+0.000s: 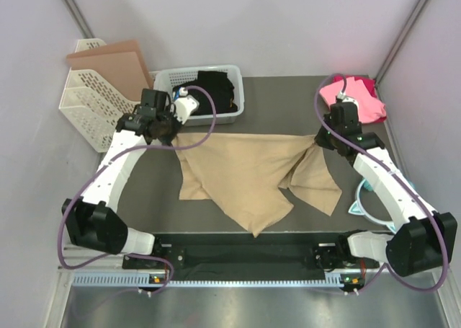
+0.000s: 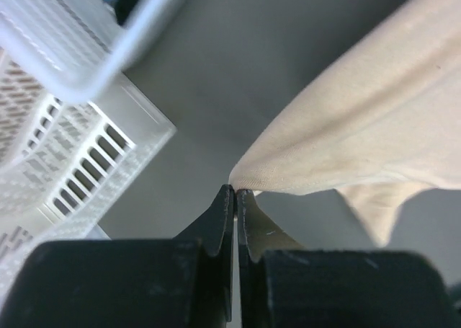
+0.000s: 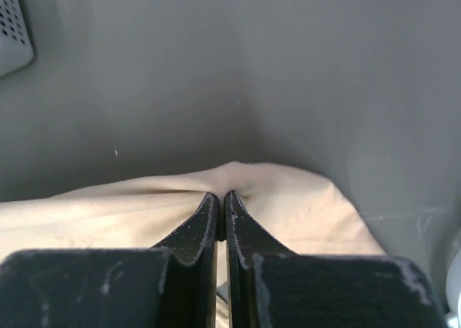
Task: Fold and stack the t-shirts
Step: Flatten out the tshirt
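Left gripper (image 2: pixel 235 192): jaws pressed together, pinching one upper corner of the tan t-shirt (image 1: pixel 241 176).
Right gripper (image 3: pixel 222 195): jaws pressed together, pinching a fold at the opposite upper corner of the same shirt.
Tan t-shirt: its upper edge runs straight from one gripper to the other. The body lies creased on the surface (image 1: pixel 281 101), spreading from both grippers toward the arm bases. A loose flap falls just below the right gripper.
Pink t-shirt (image 1: pixel 356 103): beyond the right gripper, at the far corner of the surface, apart from the tan shirt.
Magenta t-shirt (image 1: pixel 369 87): under the pink one, only a darker margin showing.
Open room: bare surface lies beyond the straight edge, between the two grippers.
Left-side limits: the grey basket (image 1: pixel 240 90) stands just beyond the left gripper, and the white lattice rack (image 1: pixel 90 104) near its outer side.
Right-side limits: the wall stands near the outer side of the right gripper.
Hidden: the shirt's neck and sleeves cannot be told apart among the folds. The black cloth (image 1: pixel 212 90) in the basket has no readable shape.
Hard to make out: a teal-rimmed object (image 1: pixel 360 202) beside the right arm, partly covered by it.
Cut off: the cardboard sheet (image 1: pixel 115 65) stands in the rack, lower part concealed.
Count: two grippers, three t-shirts, one basket, one rack, one cardboard sheet.
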`<state>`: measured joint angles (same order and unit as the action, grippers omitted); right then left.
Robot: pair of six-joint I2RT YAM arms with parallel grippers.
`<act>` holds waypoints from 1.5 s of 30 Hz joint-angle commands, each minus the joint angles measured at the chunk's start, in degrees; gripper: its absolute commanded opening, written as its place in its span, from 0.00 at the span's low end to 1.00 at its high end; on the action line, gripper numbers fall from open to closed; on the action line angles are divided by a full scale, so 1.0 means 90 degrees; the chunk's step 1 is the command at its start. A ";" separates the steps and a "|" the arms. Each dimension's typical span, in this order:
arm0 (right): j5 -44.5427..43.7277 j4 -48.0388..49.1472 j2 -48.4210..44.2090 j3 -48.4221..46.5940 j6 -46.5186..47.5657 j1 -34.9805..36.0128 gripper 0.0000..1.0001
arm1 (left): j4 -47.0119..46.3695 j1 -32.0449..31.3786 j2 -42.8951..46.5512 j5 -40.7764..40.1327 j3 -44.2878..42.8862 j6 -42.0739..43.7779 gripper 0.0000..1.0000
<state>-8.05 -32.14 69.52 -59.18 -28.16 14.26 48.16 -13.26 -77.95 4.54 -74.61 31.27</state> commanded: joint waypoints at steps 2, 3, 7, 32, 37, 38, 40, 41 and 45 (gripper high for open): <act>-0.0608 0.0476 0.0176 -0.0592 0.0355 0.0036 0.00 | -0.0693 0.0203 -0.0352 0.0335 -0.0929 -0.0115 0.00; -0.0628 0.0427 0.0292 -0.0631 0.0404 0.0027 0.00 | -0.0693 0.0203 -0.0449 0.0375 -0.0939 -0.0105 0.00; -0.0648 0.0358 0.0401 -0.0603 0.0424 0.0027 0.04 | -0.0752 0.0203 -0.0538 0.0511 -0.0841 -0.0144 0.00; 0.0124 -0.0218 -0.1455 0.1633 -0.0572 0.0955 0.66 | -0.1356 0.0213 -0.0421 -0.0103 -0.0012 0.0119 0.00; -0.0539 -0.0393 -0.0850 0.1575 -0.0640 0.0847 0.63 | -0.1533 0.0301 -0.0606 -0.0338 0.0106 0.0285 0.00; -0.0570 -0.0413 -0.0636 0.1566 -0.0621 0.0837 0.63 | -0.1581 0.0330 -0.0645 -0.0348 0.0193 0.0315 0.00; -0.0580 -0.0307 -0.0498 0.1643 -0.0563 0.0837 0.63 | -0.1708 0.0437 -0.0684 -0.0445 0.0311 0.0432 0.00; -0.0570 -0.0267 -0.0410 0.1692 -0.0533 0.0837 0.63 | -0.1747 0.0476 -0.0733 -0.0445 0.0437 0.0461 0.00; -0.0473 -0.0081 -0.0293 0.1820 -0.0475 0.0837 0.61 | -0.2060 0.0711 -0.0821 -0.0455 0.0711 0.0598 0.00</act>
<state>-11.03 -35.40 66.48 -43.22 -32.75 22.22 34.79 -8.91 -84.53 2.22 -70.37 34.48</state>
